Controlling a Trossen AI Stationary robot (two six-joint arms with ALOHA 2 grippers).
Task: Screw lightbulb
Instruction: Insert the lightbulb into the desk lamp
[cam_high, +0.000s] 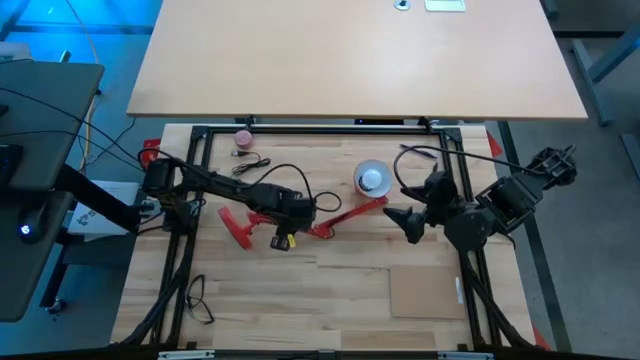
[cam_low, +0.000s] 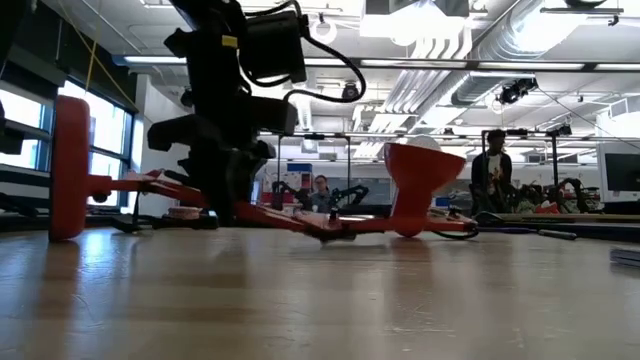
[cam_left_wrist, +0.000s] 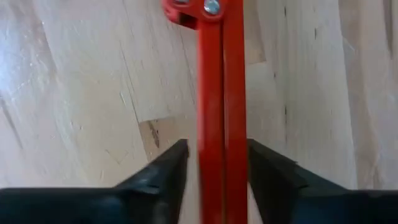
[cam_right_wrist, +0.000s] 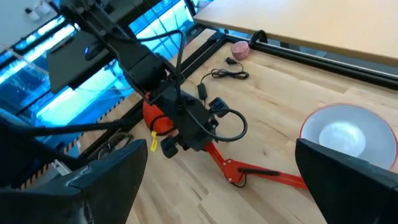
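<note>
A red desk lamp (cam_high: 330, 222) lies on the wooden table. Its round base (cam_low: 70, 165) stands on its rim, and its shade (cam_high: 372, 180) rests mouth up. A small white dome, apparently the lightbulb (cam_low: 425, 143), sits in the middle of the shade and rises just above its rim. My left gripper (cam_left_wrist: 216, 168) points down over the lamp's arm near the base and is open, with one finger on each side of the red bar (cam_left_wrist: 221, 112). My right gripper (cam_high: 408, 222) hangs open above the table, to the right of the shade, with nothing in it. My left gripper comes from above, its fingers lying across the lamp's red arm bar (cam_left_wrist: 221, 149). A clear gap shows between the bar and one finger (cam_left_wrist: 168, 171). I cannot tell whether the other finger (cam_left_wrist: 267, 171) touches the bar. The bar lies low over the table.
A pink ball (cam_high: 242, 137) and a black cable (cam_high: 252, 165) lie at the far left. Another cable (cam_high: 200, 296) lies near the left front, and a cardboard patch (cam_high: 425, 290) at the right front. Black frame rails (cam_high: 330, 126) border the table. People (cam_low: 492, 160) stand in the room behind.
</note>
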